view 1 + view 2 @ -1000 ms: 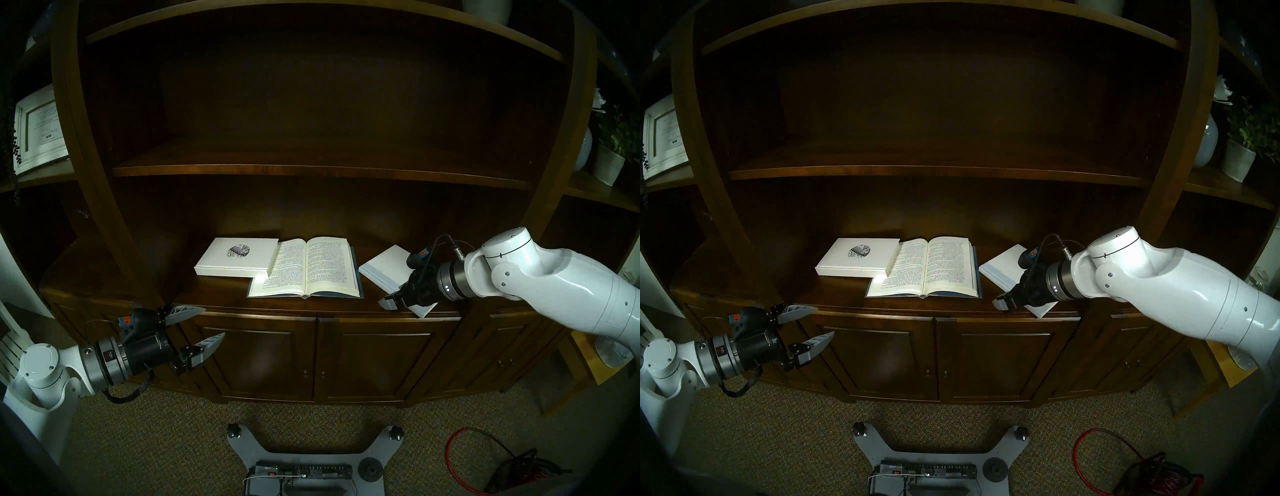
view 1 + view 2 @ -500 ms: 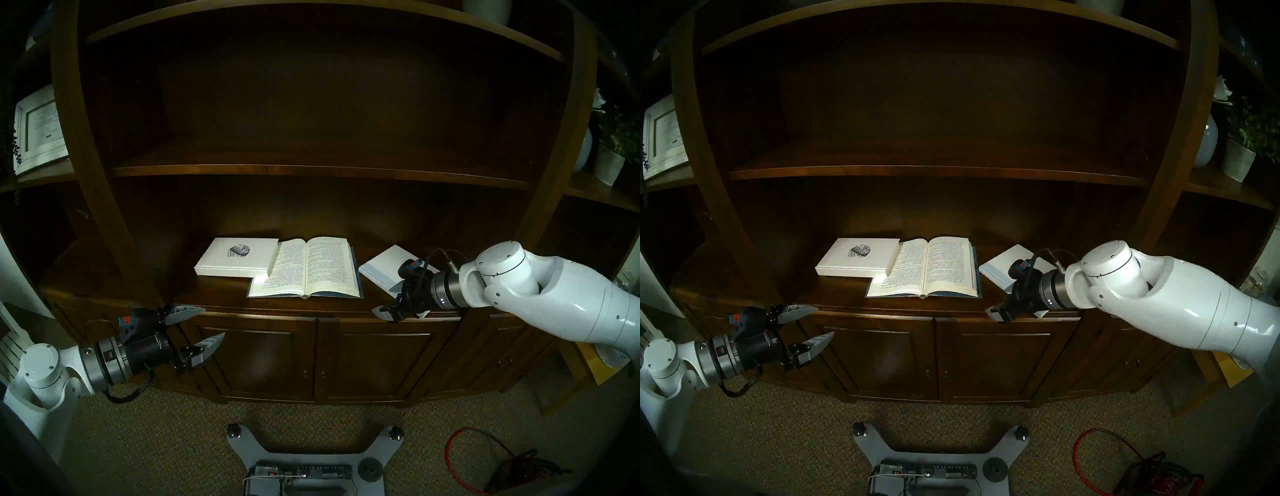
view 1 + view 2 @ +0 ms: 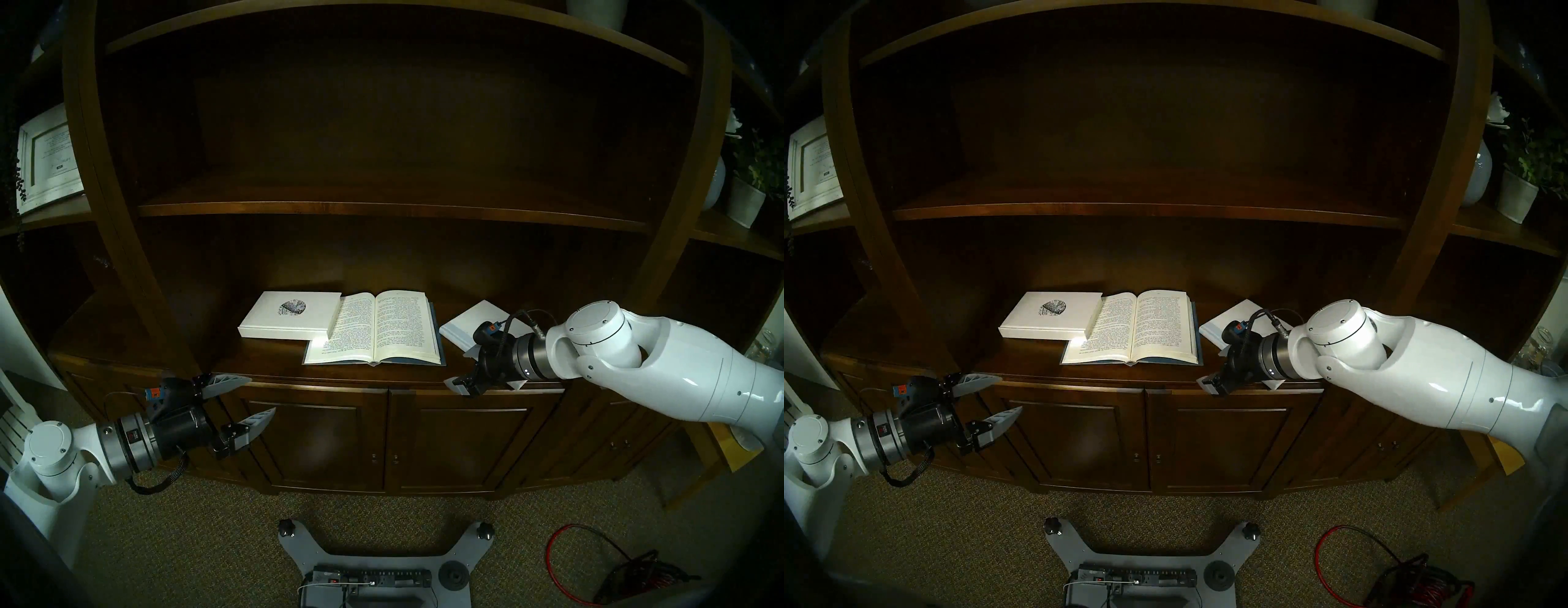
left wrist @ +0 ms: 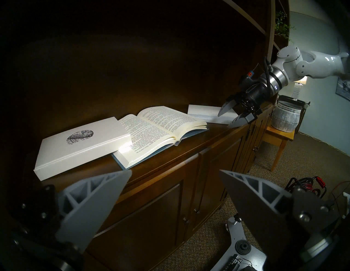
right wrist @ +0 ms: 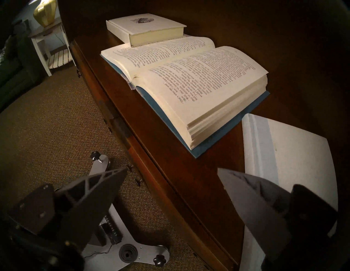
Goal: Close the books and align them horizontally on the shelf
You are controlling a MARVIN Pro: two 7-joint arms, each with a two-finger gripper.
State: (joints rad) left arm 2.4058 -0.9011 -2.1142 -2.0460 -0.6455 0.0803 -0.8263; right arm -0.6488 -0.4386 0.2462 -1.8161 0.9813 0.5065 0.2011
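Blue book [image 3: 373, 329] centre frame lies open on shelf [image 3: 271, 365]; white books skewed. Both arms' fingers apart, empty. Nothing aligned yet.

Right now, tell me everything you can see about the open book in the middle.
The open book is a blue hardcover lying flat, face up on the shelf, cream pages of black print spread either side of the spine. Its left page tucks under a corner of the white book. Nothing grips it.
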